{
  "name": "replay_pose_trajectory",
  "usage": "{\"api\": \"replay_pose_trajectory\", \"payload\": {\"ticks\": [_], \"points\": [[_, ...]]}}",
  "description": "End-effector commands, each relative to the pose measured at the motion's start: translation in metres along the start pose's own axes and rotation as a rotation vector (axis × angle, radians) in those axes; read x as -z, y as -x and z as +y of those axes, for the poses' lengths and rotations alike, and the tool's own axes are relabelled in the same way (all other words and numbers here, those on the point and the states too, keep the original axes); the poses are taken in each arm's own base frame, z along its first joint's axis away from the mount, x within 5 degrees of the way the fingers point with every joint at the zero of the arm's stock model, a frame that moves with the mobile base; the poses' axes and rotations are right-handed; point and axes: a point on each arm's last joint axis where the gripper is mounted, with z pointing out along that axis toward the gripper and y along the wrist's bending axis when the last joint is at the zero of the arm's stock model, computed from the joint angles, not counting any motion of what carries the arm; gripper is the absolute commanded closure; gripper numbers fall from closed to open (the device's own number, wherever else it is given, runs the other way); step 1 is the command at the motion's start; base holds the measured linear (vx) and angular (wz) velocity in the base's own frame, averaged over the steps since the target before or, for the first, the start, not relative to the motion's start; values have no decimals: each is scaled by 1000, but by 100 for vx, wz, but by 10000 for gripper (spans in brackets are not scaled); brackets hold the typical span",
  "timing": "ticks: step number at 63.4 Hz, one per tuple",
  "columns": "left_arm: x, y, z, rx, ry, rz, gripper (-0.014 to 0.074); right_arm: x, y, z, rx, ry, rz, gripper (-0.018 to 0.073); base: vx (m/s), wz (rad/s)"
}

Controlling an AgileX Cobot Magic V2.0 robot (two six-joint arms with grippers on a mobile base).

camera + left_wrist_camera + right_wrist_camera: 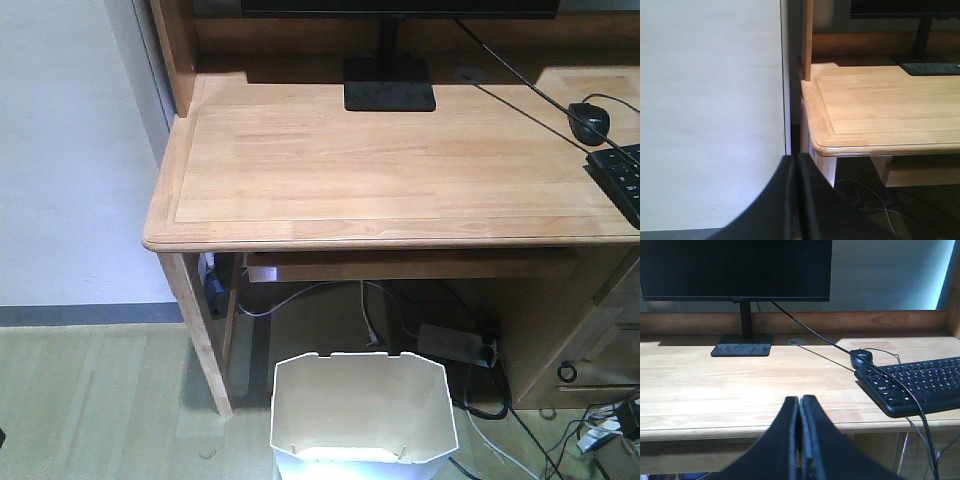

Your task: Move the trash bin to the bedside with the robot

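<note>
The white trash bin (360, 415) with its angular rim stands on the floor at the bottom of the front view, just in front of the wooden desk. Its cream inside looks empty. Neither arm shows in the front view. In the left wrist view my left gripper (797, 159) is shut with nothing between its black fingers, held beside the desk's left corner. My right gripper (799, 401) is shut and empty too, facing the desk's front edge. The bedside is out of view.
The light wooden desk (400, 160) carries a monitor stand (389, 83), a black mouse (589, 120) and a keyboard (622, 177). Cables and a power strip (455, 345) lie under it. A white wall (710, 110) is at the left.
</note>
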Motion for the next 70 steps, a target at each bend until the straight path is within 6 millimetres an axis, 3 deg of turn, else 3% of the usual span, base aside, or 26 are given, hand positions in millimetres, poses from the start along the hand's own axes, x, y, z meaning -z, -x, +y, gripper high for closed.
{"api": "replay_pose_trajectory", "payload": {"ticks": [1,70], "points": [[-1,1,0,7,-8,-64,602,1,5,-1,13,-9,-81,568,0,0],[-1,1,0,7,-8,-64,602,1,6,-1,13,-9,-85,568,0,0]]}}
